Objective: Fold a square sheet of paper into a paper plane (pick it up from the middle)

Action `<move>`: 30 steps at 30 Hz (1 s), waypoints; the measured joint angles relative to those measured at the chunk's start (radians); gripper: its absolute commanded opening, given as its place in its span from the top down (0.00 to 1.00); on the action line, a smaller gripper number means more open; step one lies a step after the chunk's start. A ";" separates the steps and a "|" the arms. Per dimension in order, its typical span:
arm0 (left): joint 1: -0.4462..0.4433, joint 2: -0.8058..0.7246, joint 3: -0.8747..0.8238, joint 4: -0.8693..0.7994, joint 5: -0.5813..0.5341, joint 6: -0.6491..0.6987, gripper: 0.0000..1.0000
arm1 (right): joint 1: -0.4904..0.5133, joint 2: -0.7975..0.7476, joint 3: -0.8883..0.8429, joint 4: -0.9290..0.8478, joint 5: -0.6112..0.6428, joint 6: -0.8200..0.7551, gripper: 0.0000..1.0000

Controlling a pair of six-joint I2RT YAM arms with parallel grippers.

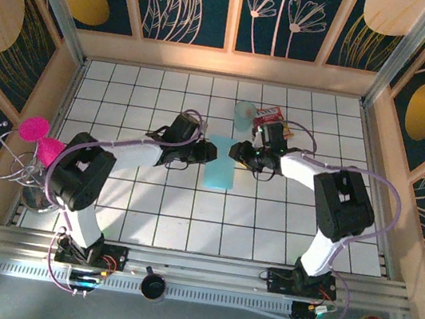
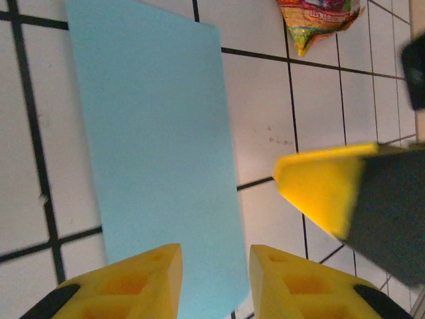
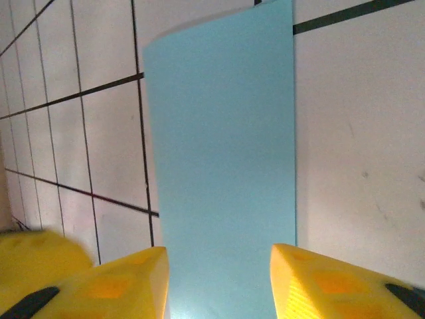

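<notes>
The sheet of paper lies flat on the white tiled table as a long narrow rectangle, directly between the two grippers, which face each other across its far end. The left gripper has its jaws parted. In its wrist view the gripper sits over the near end of the paper, which fills the gap and passes beneath one yellow finger, its long edge reaching the inner side of the other. From there it stretches straight ahead. The right gripper is also spread apart. In its own view the gripper has the paper spanning the whole gap between the fingertips and running away in front. Whether any fingertip touches the paper I cannot tell. Beyond the left jaws, ahead and to one side, lies a red-and-yellow snack packet, and a pale blue cup stands just beside it.
</notes>
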 measured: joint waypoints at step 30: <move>0.000 0.244 0.184 -0.065 -0.065 -0.006 0.69 | 0.011 -0.094 -0.206 0.068 -0.061 0.091 0.59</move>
